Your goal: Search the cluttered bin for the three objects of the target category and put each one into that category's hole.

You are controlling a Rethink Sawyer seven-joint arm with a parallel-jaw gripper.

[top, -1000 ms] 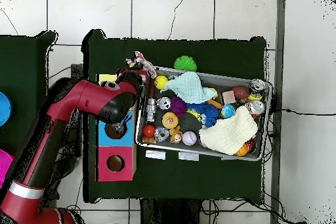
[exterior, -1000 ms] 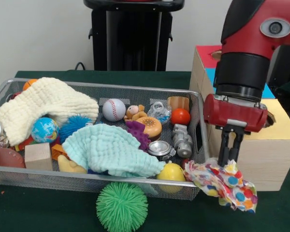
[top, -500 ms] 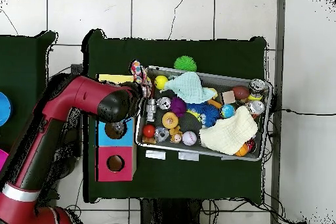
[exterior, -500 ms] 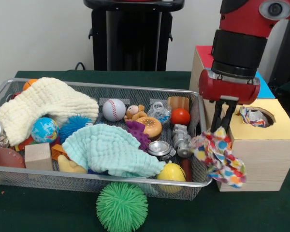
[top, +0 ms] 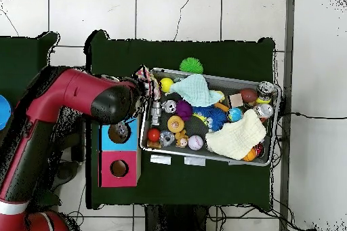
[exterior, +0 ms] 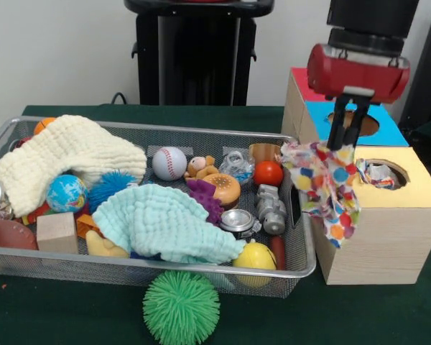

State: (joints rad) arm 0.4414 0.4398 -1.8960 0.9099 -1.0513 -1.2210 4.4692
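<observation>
Because the fabric category's round hole (exterior: 380, 173) in the yellow top of the wooden box already holds one crumpled cloth, the red gripper (exterior: 347, 134), clenched on the multicoloured polka-dot cloth (exterior: 325, 187), dangles it just beside that opening, over the edge of the wire mesh bin (exterior: 299, 219)

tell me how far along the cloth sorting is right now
Done: one patterned cloth already sits in the yellow section's hole. In hand: the gripper has its jaws closed on the polka-dot cloth, hanging beside the box. Left: drop it in, then probably the cream cloth or mint cloth in the bin.
</observation>
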